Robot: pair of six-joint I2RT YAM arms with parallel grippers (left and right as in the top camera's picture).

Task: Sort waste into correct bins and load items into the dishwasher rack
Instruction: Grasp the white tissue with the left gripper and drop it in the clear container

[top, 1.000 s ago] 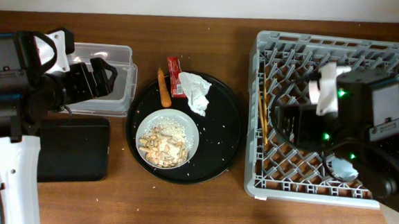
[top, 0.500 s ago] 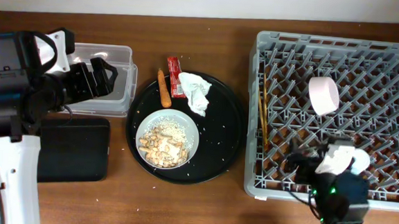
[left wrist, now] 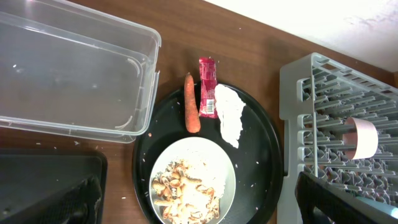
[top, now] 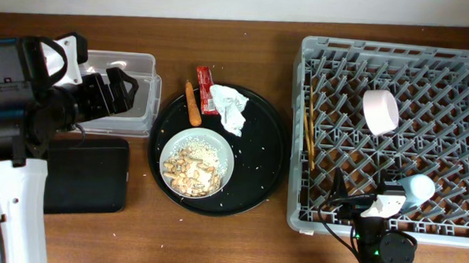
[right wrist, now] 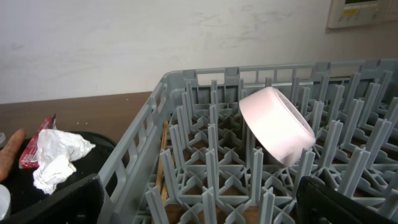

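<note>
The grey dishwasher rack (top: 386,49) stands at the right. In it a white bowl (top: 380,111) leans on its side between pegs, a light-blue cup (top: 419,188) sits near the front, and wooden chopsticks (top: 309,128) lie along the left wall. On the round black tray (top: 260,174) are a white shallow dish (top: 197,163) of rice and scraps, an orange carrot stick (top: 192,103), a red wrapper (top: 205,89) and a white tissue (top: 231,108). My left gripper (left wrist: 199,208) is open and empty, high above the clear plastic tub. My right gripper (right wrist: 199,208) is open and empty at the rack's front left, short of the bowl (right wrist: 278,126).
A clear plastic tub (top: 131,92) stands at the back left, under my left arm. A flat black rectangular tray (top: 85,175) lies in front of it. Rice grains are scattered on the round tray and the table. The right arm's base (top: 379,242) sits at the near table edge.
My right arm has pulled back and down to the front of the rack. The white bowl and blue cup now show uncovered in the rack. The left arm has not moved.
</note>
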